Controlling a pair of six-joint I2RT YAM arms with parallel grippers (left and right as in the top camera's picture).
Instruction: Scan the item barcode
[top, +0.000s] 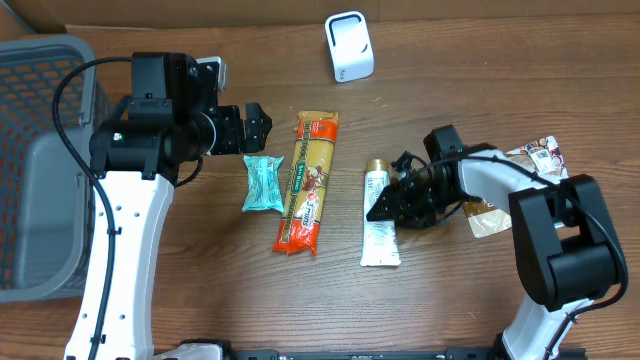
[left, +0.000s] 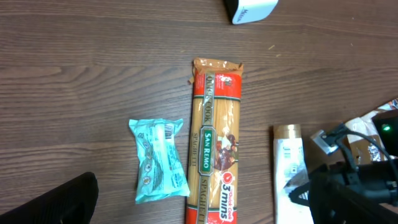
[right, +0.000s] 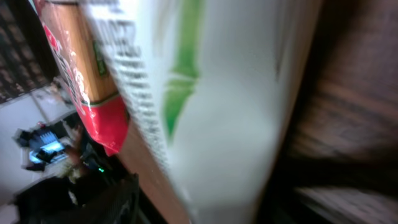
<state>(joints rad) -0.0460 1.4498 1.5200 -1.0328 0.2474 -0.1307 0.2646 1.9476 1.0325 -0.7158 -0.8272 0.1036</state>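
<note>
While the tube (top: 380, 245) lies crosswise to the right gripper (top: 381, 208), this gripper is the nearer one, right at it. Whether its jaws grip the tube, I cannot tell. The left gripper (top: 258, 125) is wide open, empty, farther away.

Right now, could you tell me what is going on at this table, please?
The right arm's fingers are down at the white tube, which lies on the table beside the spaghetti pack; whether they grip it is unclear. The left arm's fingers hang open near the teal packet, holding nothing. The white scanner stands at the far side, with no item before it.
</note>
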